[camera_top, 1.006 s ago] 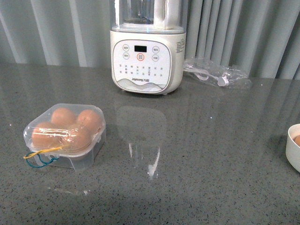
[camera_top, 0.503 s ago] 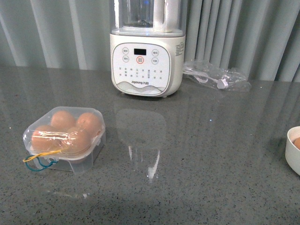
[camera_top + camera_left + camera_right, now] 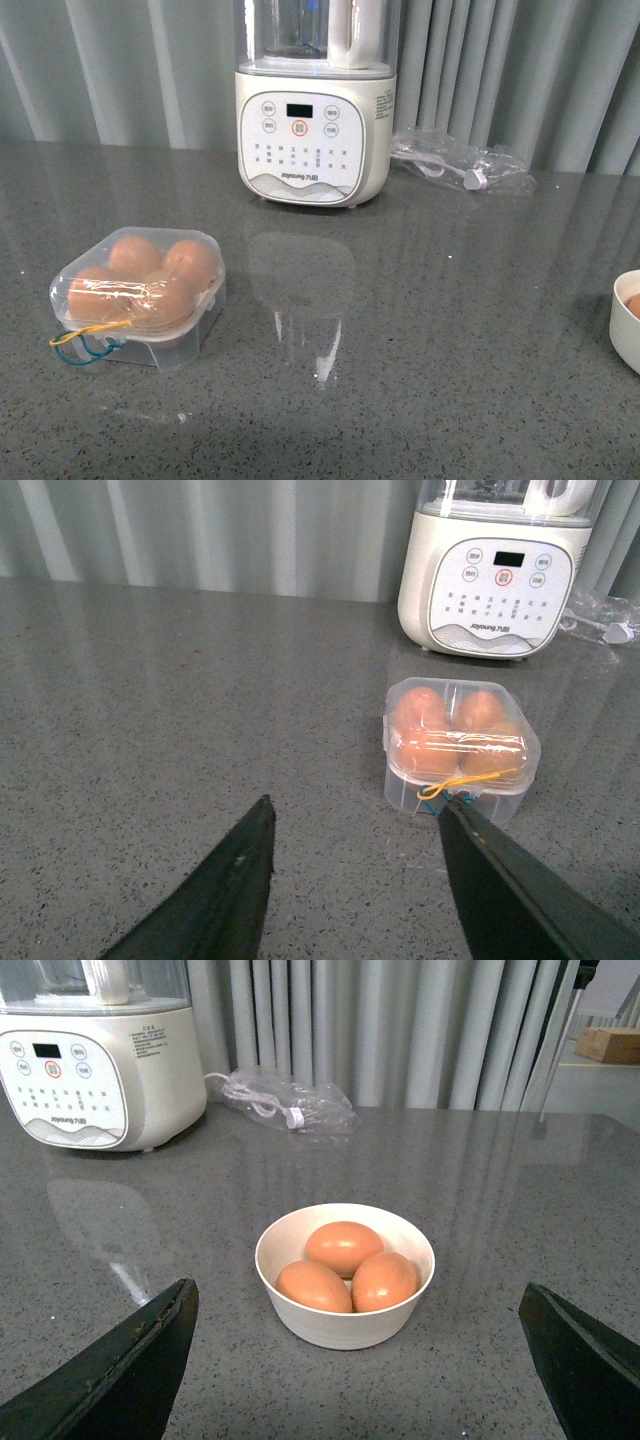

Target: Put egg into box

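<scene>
The clear plastic box sits on the grey counter at the front left, its lid down, with several brown eggs inside and yellow and blue cords at its front. It also shows in the left wrist view. My left gripper is open and empty, held back from the box. Three brown eggs lie in a white round bowl in the right wrist view. My right gripper is open wide and empty, short of the bowl. Neither arm shows in the front view.
A white blender stands at the back of the counter, seen too in both wrist views. A clear plastic bag with a cable lies beside it. The bowl's edge shows at the far right. Grey curtains hang behind.
The front view has shifted slightly, so the box sits a little lower in the picture than a second ago. Nothing else has moved.
</scene>
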Controlling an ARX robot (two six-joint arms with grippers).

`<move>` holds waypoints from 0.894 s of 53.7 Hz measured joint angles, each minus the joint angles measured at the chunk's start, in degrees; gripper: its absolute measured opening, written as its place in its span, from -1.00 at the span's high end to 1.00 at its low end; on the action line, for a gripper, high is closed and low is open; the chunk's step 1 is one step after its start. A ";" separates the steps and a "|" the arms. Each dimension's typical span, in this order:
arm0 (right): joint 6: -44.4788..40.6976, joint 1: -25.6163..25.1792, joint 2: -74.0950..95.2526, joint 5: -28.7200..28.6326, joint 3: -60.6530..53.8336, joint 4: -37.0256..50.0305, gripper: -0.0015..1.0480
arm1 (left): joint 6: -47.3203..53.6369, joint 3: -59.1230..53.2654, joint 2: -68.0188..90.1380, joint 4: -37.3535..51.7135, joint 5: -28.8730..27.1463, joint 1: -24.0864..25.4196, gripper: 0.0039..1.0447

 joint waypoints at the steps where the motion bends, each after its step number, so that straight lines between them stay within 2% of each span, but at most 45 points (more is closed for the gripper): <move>1: 0.00 0.00 0.00 0.00 0.00 0.00 -0.86 | 0.00 0.00 0.00 0.00 0.00 0.00 -0.13; 5: 0.00 0.00 0.00 0.00 0.00 0.00 -0.86 | 0.00 0.00 0.00 0.00 0.00 0.00 -0.34; 8: 0.00 0.00 0.00 0.00 0.00 0.00 -0.86 | 0.00 0.00 0.00 0.00 -0.02 0.00 -0.59; 14: 0.00 0.00 0.00 0.00 0.00 0.00 -0.86 | 0.02 0.00 0.00 0.00 0.00 0.00 -0.90; 48: 0.00 0.00 0.00 0.00 0.00 0.00 -0.86 | 0.02 0.00 0.00 0.00 0.00 0.00 -0.87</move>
